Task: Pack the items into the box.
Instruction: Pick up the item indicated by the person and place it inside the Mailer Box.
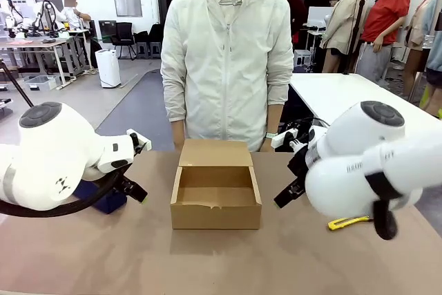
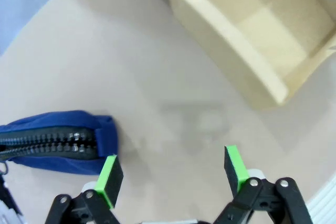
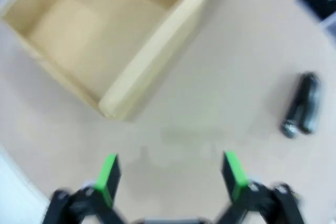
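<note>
The brown cardboard box (image 1: 215, 220) sits open in the middle of the table, its flap lid standing up at the far side and nothing inside it. A navy-blue zipped pouch (image 1: 105, 198) lies left of the box, partly behind my left arm. My left gripper (image 1: 138, 168) hovers open just right of it. In the left wrist view the pouch (image 2: 52, 142) lies by the left finger of the gripper (image 2: 173, 174), with the box (image 2: 236, 30) ahead. My right gripper (image 1: 283, 170) is open right of the box. The black stapler (image 3: 302, 103) lies right of the open gripper (image 3: 170, 174). The yellow-and-black knife (image 1: 349, 222) lies under my right arm.
A person in a white jacket (image 1: 228, 53) stands at the far edge, directly behind the box. Bare brown tabletop (image 1: 221, 260) stretches in front of the box. A white table (image 1: 338, 94) stands behind on the right.
</note>
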Controlling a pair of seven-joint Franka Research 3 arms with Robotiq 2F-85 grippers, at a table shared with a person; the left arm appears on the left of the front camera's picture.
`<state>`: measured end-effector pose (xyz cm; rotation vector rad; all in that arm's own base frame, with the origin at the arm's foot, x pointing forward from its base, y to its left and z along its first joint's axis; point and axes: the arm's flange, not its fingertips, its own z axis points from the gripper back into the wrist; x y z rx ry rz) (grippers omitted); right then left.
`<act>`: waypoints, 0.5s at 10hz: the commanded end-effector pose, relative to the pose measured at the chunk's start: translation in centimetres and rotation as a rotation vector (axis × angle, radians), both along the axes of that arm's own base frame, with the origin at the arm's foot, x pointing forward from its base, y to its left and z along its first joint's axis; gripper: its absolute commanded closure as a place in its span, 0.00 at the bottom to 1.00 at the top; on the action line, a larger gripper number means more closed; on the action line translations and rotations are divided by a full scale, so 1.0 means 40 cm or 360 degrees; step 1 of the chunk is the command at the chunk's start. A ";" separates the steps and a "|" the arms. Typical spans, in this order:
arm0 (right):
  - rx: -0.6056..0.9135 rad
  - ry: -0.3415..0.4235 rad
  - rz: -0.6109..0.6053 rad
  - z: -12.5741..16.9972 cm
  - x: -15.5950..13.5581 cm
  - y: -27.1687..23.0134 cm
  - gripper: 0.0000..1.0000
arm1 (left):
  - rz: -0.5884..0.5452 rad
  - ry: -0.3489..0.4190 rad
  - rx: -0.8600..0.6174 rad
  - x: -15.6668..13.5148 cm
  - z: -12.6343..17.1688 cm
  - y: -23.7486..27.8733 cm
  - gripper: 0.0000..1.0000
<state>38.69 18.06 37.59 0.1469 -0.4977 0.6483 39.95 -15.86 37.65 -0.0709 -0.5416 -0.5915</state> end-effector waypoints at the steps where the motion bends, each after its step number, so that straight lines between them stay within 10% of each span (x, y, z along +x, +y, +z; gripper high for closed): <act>1: 0.0493 0.0342 0.0035 0.186 0.024 -0.098 0.00 | 0.0019 0.0404 -0.0446 -0.014 0.174 0.052 0.00; 2: 0.0623 0.0536 0.0060 0.277 0.007 -0.137 0.00 | -0.0079 0.0519 -0.0707 -0.032 0.281 0.100 0.00; 5: 0.1035 0.0392 0.0136 0.499 -0.155 -0.389 0.00 | -0.0107 0.0580 -0.1406 -0.130 0.470 0.424 0.00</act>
